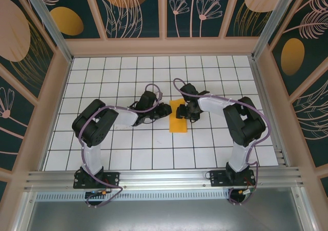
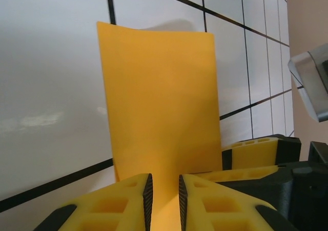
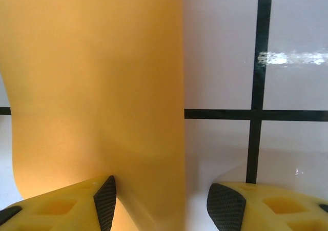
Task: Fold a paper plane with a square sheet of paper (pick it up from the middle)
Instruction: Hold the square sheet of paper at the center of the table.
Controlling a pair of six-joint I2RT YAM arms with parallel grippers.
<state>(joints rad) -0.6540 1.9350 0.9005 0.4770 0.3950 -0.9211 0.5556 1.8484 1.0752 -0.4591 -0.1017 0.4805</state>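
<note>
- Top external view: the thin orange-yellow square sheet of paper shows here as a narrow oblong. It lies near the middle of the white table with black grid lines, between the two arms. The left gripper meets its left edge and the right gripper its right edge, both toward the far half. My judgement is that this is a folding step with both grippers on one sheet. The free near end could swing, so any lift should be small and level.
- Left wrist view: the left gripper's yellow fingers stand narrow, and the sheet runs between their black pads, but this gripper is still closing and doesn't hold the paper yet. The sheet stretches away flat, with both far corners square. This gripper should probably act as the anchor. Thin paper dents easily, so a gentle, steady pinch is enough.
- Right wrist view: the right gripper's fingers stand wide apart. The sheet's straight edge passes between them, closer to the right pad, and nothing is clamped. The paper bows slightly near the left pad. Before closing, centre the edge between the pads and line it up with the grid. Then close slowly, because a skewed grip would likely set a crooked crease.
</note>
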